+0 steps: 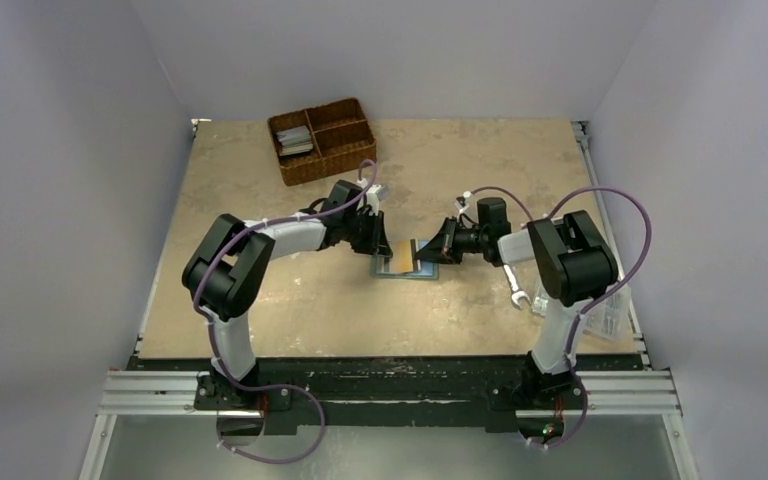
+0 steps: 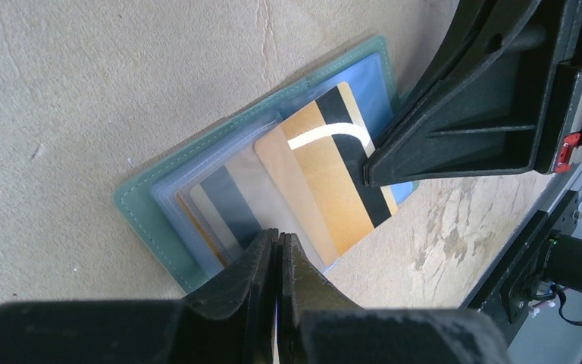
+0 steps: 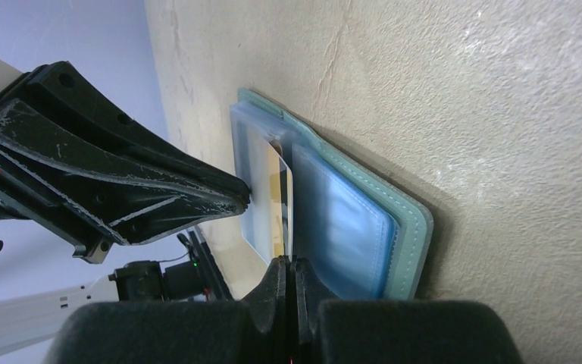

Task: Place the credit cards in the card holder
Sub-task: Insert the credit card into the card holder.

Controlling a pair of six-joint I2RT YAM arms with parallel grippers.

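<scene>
Right end effector point(image 3: 288, 267) pinches the card point(image 3: 279, 193) by one edge; it is thin, stiff, likely slick. Left end effector point(image 2: 279, 243), closed, props the holder's point(image 3: 411, 227) floppy sleeve point(image 3: 254, 152).

A: What carries everything here?
B: A tan, mottled table point(image 1: 260, 300). Its surface looks a little worn.
A: And what lies directly on it?
B: In the middle lies the card holder point(image 1: 400, 270), open and flat, with a teal border. At the far side, left of centre, stands a brown wicker basket point(image 1: 322, 140). Toward the right lies a silver wrench point(image 1: 516, 288), and near it — closer to the edge — a clear plastic box point(image 1: 615, 310).
</scene>
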